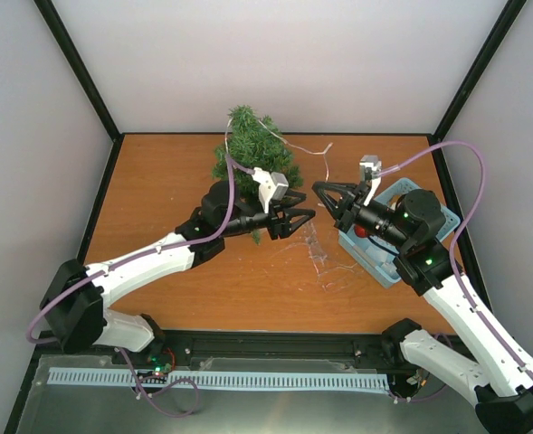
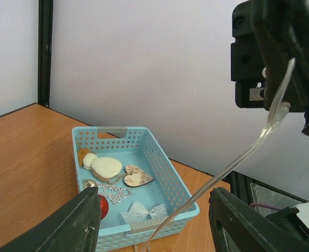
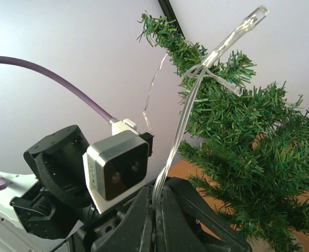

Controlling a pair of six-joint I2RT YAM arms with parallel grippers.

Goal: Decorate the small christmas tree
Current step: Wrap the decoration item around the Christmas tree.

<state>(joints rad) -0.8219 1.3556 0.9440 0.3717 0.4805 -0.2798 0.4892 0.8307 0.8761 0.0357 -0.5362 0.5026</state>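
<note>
Right jaws tight on strand (image 3: pixel 169 157), wrist view

On my feed the small christmas tree (image 1: pixel 252 149) reads dark green against the orange-brown woodgrain tabletop (image 1: pixel 157 172). The light string (image 3: pixel 183 118) is clear. The basket (image 2: pixel 162 163) is pale blue, dotted with holes, and I see a cream heart (image 2: pixel 107 168) and a red bauble (image 2: pixel 104 206).

From above, the left arm (image 1: pixel 239 217) hides the foot of the bushy dark green small christmas tree (image 1: pixel 252 149), and the clear plastic light strand (image 1: pixel 307 150) is too thin to follow; the right wrist view cuts the tree off right and below. The right arm (image 1: pixel 411 226) covers most of the pale blue plastic basket (image 1: pixel 373 260).
</note>
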